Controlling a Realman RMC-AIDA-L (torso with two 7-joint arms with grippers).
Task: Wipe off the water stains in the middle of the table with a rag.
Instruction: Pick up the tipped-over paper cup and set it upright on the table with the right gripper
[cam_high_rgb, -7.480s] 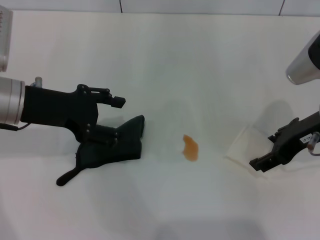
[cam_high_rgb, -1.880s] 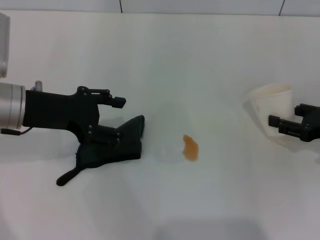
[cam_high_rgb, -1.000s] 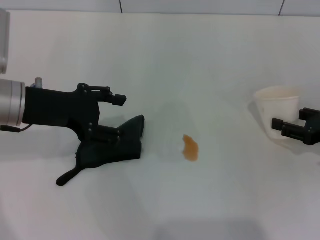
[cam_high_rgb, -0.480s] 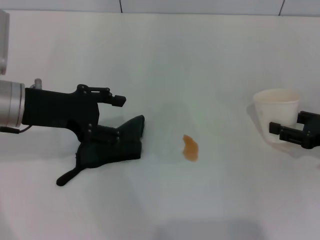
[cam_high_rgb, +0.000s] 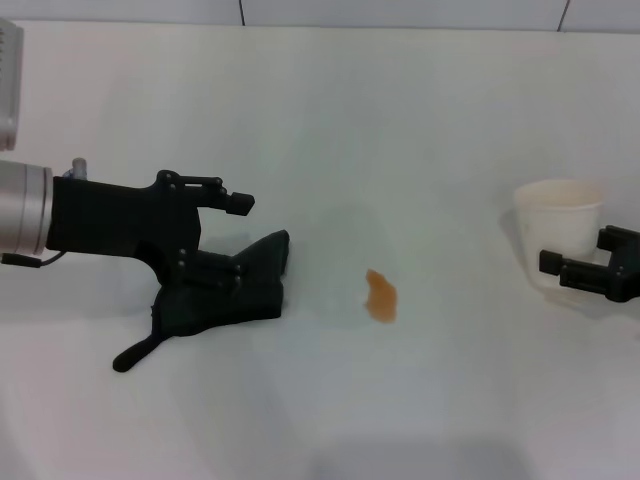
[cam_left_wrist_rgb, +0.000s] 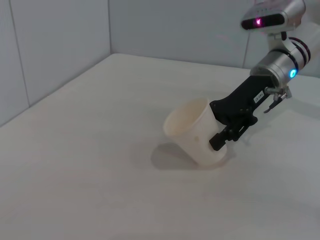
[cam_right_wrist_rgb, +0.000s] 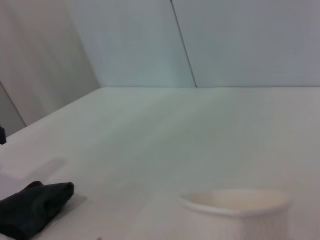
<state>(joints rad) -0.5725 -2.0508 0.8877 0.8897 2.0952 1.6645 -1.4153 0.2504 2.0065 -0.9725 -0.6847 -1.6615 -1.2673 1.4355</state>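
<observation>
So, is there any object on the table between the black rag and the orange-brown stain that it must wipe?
Nothing visible. The black soft cloth rag lies under the left gripper, and only bare white table separates it from the small orange-brown stain. The translucent white cup, at the right gripper, stands beyond the stain.

I find no legible text, brand, number or sign in any view.

- Right gripper (cam_left_wrist_rgb: 227, 131): I see a small white label on its black housing in the left wrist view, with dark characters too small to read. In the head view no white sticker shows on the same gripper (cam_high_rgb: 592, 272).
- Cup (cam_left_wrist_rgb: 196, 132): plain, I see no print on it.
- Rag (cam_high_rgb: 222, 293): plain black, unmarked.
- Table (cam_high_rgb: 400, 130): plain white, unmarked.
- Left gripper (cam_high_rgb: 215, 235): black housing, I read no marking.
</observation>
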